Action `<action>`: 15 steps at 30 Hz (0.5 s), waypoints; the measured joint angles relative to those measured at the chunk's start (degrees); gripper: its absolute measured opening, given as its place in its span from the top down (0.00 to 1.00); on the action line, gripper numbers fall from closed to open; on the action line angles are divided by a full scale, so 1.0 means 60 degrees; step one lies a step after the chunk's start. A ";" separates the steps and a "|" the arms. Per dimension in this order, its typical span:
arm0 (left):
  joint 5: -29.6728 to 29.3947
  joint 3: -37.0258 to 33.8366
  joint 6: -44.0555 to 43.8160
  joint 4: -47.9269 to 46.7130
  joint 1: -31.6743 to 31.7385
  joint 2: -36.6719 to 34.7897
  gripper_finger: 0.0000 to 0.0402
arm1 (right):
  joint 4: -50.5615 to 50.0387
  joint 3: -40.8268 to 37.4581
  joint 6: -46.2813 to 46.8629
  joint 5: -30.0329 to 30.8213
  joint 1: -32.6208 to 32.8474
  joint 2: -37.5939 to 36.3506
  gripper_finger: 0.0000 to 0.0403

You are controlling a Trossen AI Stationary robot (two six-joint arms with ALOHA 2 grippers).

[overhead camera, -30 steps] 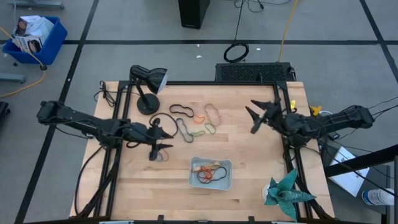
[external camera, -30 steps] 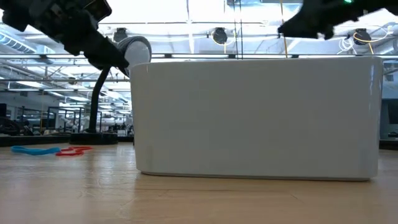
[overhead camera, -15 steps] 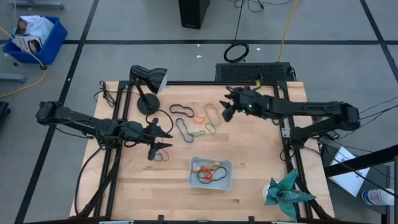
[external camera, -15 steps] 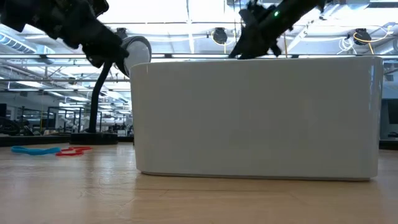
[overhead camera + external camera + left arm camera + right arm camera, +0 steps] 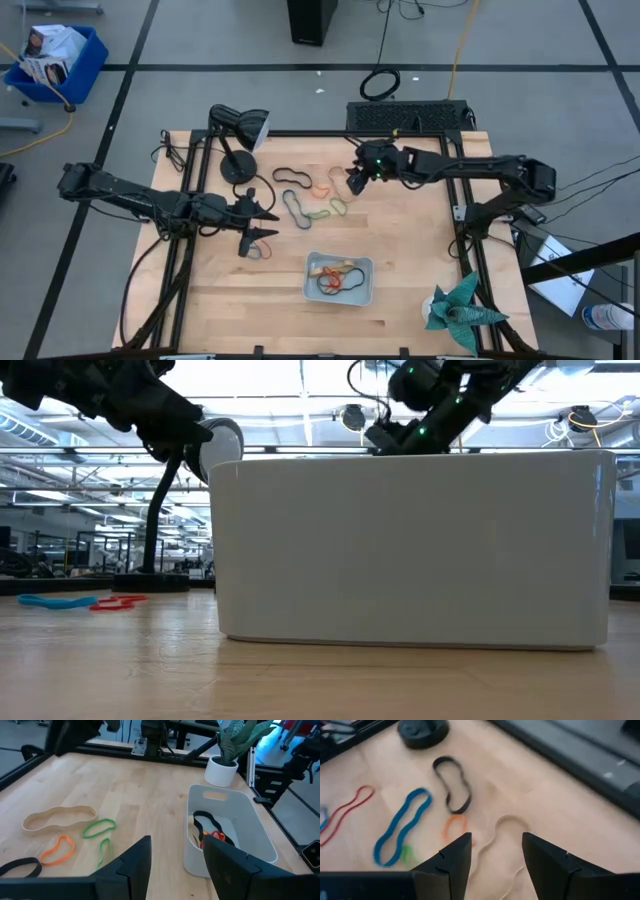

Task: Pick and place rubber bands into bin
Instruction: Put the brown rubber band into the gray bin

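Right gripper (image 5: 357,181) arriving over the loose rubber bands (image 5: 312,198)
Jaws spread and empty, it has swung in above the tan band (image 5: 501,851); left gripper (image 5: 258,224), also open, is waiting near the bin (image 5: 310,287).

Bright even overhead light; wrist views soft.

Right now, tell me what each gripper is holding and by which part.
Nothing is held. The right gripper is open above the tan band, not touching it. The left gripper is open too, empty, near the bin.
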 joint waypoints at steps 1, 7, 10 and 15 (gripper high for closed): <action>-0.0009 0.0000 0.0004 0.0004 0.0001 0.0000 0.54 | -0.0031 0.0000 0.0079 -0.0193 -0.0060 0.0099 0.57; -0.0005 0.0004 0.0007 0.0000 0.0001 0.0000 0.54 | -0.0139 0.0000 -0.0349 -0.0299 -0.0249 0.0787 0.47; -0.0009 0.0006 0.0007 0.0000 0.0001 0.0000 0.54 | -0.0026 -0.0004 -0.0572 -0.0276 -0.0242 0.0880 0.43; -0.0016 0.0007 0.0021 0.0000 0.0001 0.0000 0.54 | 0.0167 -0.0004 -0.0671 -0.0276 -0.0213 0.0880 0.40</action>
